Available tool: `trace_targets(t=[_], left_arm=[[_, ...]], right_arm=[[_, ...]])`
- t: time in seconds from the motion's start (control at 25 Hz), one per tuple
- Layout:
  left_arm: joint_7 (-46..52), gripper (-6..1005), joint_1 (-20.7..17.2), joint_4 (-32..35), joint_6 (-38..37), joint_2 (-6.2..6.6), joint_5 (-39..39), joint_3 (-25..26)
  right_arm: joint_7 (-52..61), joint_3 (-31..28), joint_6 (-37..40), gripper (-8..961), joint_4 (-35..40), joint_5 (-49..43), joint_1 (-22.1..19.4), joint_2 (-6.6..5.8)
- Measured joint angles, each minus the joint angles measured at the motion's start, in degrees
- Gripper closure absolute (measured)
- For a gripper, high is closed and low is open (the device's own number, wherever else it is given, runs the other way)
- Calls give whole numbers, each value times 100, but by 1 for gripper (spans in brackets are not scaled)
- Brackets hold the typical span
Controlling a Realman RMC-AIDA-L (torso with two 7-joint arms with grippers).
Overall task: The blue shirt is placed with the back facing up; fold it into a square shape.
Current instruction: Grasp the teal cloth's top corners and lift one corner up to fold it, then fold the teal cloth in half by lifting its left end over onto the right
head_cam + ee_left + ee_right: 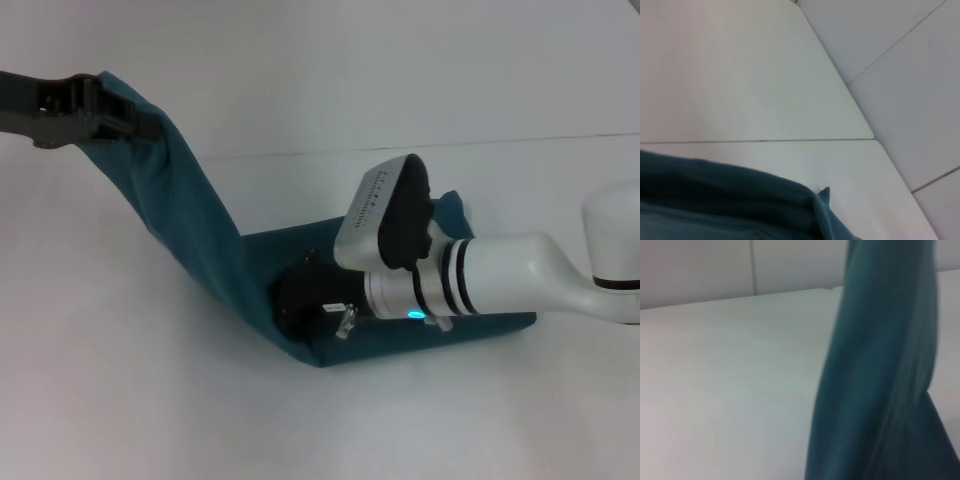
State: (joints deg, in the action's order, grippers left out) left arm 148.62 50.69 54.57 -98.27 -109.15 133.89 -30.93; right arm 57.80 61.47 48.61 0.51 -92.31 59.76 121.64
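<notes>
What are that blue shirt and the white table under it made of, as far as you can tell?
The blue shirt looks like soft matte knit cloth: it hangs limp from the left gripper and folds without stiffness. The table seems a hard, smooth white board, perhaps laminate, with a faint sheen and a thin seam in it; the exact material cannot be told. The right gripper is down on the shirt's flat part.

The blue shirt (200, 250) is a soft, matt cloth that hangs in smooth folds and gives no shine. The table (120, 400) under it has a smooth, white, matt top with only a faint sheen, and a thin seam line crosses it. The right arm (500, 280) has a glossy white plastic shell with black rings, its wrist camera housing (385, 215) is white and black plastic, and the left gripper (90, 110) looks like matt black plastic.
</notes>
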Motion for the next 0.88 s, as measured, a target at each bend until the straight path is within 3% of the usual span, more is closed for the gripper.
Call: trace_targets(t=[0.16, 0.28, 0.56, 0.64, 0.68, 0.88], left_arm=[[-43, 859, -52, 16, -34, 13, 0, -5], [-123, 856, -73, 13, -39, 12, 0, -46], [-252, 849, -3, -20, -37, -40, -12, -297], [-300, 847, 104, -24, -34, -92, -29, -468], [-308, 846, 140, -18, -29, -114, -32, -521], [-287, 841, 402, 7, 30, -222, -36, -905]], right_arm=[[61, -114, 21, 953, -92, 31, 59, -9], [528, -359, 70, 954, 312, 60, -290, -98], [2351, -461, 332, 953, 2890, 166, -2238, -187], [2797, -700, 457, 953, 3643, 283, -2888, -277], [2797, -700, 457, 953, 3643, 283, -2888, -277], [3122, -1608, 1025, 953, 3916, 276, -3407, -507]])
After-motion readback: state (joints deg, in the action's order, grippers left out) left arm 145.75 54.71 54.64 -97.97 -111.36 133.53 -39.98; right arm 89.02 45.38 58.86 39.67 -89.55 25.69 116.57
